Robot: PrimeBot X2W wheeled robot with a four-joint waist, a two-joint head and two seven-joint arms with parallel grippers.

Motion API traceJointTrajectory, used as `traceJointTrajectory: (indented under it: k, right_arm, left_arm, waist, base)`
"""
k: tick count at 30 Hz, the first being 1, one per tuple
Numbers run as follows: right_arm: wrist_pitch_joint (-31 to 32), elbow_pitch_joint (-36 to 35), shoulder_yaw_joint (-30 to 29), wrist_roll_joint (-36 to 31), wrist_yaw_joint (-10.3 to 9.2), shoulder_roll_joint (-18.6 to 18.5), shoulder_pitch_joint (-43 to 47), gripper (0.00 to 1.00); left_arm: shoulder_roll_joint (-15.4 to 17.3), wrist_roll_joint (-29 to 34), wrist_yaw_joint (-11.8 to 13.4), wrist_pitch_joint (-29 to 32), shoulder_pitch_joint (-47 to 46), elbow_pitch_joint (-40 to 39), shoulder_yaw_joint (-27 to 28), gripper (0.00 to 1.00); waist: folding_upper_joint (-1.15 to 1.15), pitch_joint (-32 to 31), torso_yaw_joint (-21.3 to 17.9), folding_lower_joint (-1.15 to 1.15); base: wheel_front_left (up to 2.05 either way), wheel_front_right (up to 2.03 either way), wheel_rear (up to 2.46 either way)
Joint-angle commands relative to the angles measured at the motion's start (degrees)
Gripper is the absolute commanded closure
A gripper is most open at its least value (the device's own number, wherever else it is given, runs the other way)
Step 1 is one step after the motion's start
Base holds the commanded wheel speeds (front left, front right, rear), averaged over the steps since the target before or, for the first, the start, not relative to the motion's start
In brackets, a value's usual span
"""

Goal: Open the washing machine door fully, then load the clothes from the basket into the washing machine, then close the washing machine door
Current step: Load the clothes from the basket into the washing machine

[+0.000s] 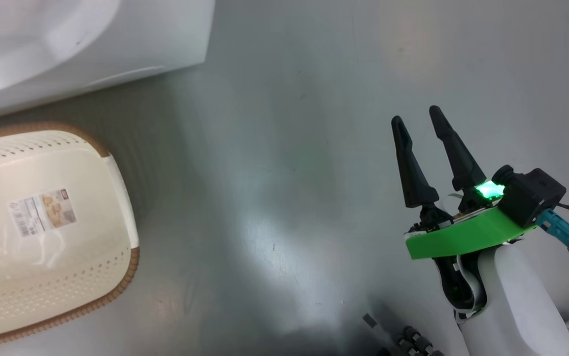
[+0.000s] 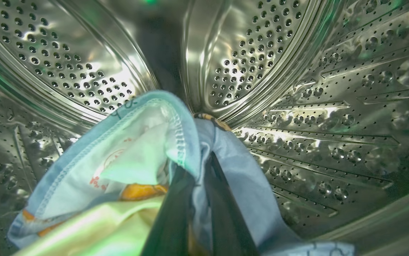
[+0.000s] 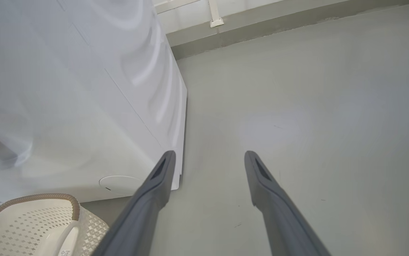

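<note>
Glossy grey floor [image 1: 284, 148], smooth, light glare, a few dark specks. Grey skirting band [image 3: 261, 32] along its far edge. Pale wall [image 3: 190, 21] above, with a white vertical strip [image 3: 214, 14]. Small grey tag-like piece [image 1: 369, 321] on the floor, unclear what.

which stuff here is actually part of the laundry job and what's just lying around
Part of the job:
- clothes, pinched by the shut left gripper inside the drum
- washing machine
- basket, nothing in it
- right gripper, open, holding nothing

Just there:
- floor
- skirting strip along the wall
</note>
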Motion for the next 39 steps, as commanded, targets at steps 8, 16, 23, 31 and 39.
traceJointTrajectory:
  k: [8,16,23,31,39]
  right_arm:
    - [-0.3,-1.3,2.5,2.3,0.51,0.1,-0.9,0.0]
    - [-0.3,-1.0,3.1,3.3,0.51,0.1,-1.5,0.0]
    - [-0.3,-0.4,2.3,2.9,0.51,0.1,-1.8,0.0]
    - [-0.3,-0.2,1.2,1.6,0.51,0.1,-1.1,0.0]
    - [-0.3,0.1,0.6,0.3,0.51,0.1,-0.7,0.0]
  left_arm:
    - [9.1,-2.4,-0.2,0.2,-7.5,-3.4,-4.6,1.0]
    - [12.1,-3.9,-0.2,-7.1,-10.5,-4.5,-8.7,1.0]
    - [11.6,-5.3,-0.2,-7.8,-9.6,-0.2,-10.3,0.0]
    - [9.8,-6.8,0.3,-11.0,-5.9,1.4,-10.1,0.0]
    - [7.6,-8.0,2.1,-13.1,-1.4,-0.8,-9.3,0.0]
  waist:
    - [0.0,4.4,-2.2,0.0]
    - [0.0,5.1,-2.5,0.0]
    - [0.0,3.8,-1.7,0.0]
    - [0.0,0.9,0.4,0.0]
    - [0.0,-1.1,2.5,0.0]
  base:
    - [0.0,0.0,0.0]
    - [0.0,0.0,0.0]
    - [0.0,0.0,0.0]
    - [0.0,0.0,0.0]
    - [0.0,0.0,0.0]
